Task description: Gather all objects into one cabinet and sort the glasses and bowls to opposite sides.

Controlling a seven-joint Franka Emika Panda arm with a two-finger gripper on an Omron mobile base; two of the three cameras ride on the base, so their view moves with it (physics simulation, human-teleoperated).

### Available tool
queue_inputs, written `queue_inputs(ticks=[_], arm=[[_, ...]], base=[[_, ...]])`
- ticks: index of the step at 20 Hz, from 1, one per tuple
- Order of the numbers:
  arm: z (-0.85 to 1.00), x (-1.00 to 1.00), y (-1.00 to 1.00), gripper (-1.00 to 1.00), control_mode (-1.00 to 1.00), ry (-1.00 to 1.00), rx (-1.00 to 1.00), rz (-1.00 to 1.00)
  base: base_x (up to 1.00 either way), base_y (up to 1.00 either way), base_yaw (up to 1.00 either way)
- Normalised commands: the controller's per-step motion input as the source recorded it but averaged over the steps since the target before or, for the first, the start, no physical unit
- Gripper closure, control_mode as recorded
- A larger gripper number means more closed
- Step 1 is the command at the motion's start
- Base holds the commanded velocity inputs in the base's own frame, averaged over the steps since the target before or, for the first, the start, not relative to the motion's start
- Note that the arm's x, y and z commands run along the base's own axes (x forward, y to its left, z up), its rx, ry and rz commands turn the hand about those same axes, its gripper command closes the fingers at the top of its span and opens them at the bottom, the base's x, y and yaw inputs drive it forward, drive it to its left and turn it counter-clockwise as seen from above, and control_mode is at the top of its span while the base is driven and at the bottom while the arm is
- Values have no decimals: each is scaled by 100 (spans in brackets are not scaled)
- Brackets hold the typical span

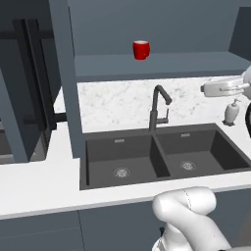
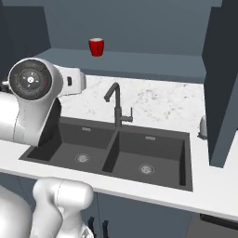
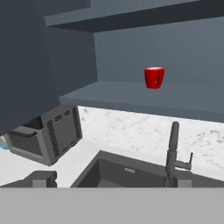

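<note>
You are looking at a small bright red cylindrical cup (image 1: 141,50) that is standing upright on the bottom shelf of the open slate-blue wall cabinet (image 1: 162,63), above and behind the dark double-basin sink (image 1: 162,159) with its black gooseneck faucet (image 1: 158,108). In the hand view the cup (image 3: 154,77) is sitting toward the middle of that shelf, well apart from the cabinet's side wall, with nothing beside it.

You are holding the two-finger gripper (image 3: 109,183) spread as wide as it goes, with nothing between the tips; it is hanging well short of the shelf, out over the counter near the sink. The wide grey gripper body and the small dark finger tips (image 3: 43,178) are showing at the bottom of the hand view.

Judge the cup as light, rigid and smooth-walled, probably glazed or plastic, so it is likely to slip if you are pinching too near the rim. It also looks easy to tip, being small and standing free. A small handle seems to be showing on its side in the hand view, though it is too small to be sure. You are best taking it across the body, about mid-height, with the tips on opposite sides of the cylinder and coming in level from the front, keeping clear of the shelf above.

Beside the sink, a dark grey boxy appliance (image 3: 48,138) is standing on the white counter (image 1: 39,181); keep the arm clear of it and the faucet as you are reaching in.
</note>
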Motion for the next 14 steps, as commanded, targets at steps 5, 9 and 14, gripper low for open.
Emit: queue_inputs(ticks=[5, 9, 14], arm=[[0, 43, 0, -100, -100, 0, 0, 3], [3, 31, 0, -100, -100, 3, 0, 0], [6, 46, 0, -100, -100, 2, 0, 0]], base=[[0, 0, 0], [0, 0, 0], [0, 0, 0]])
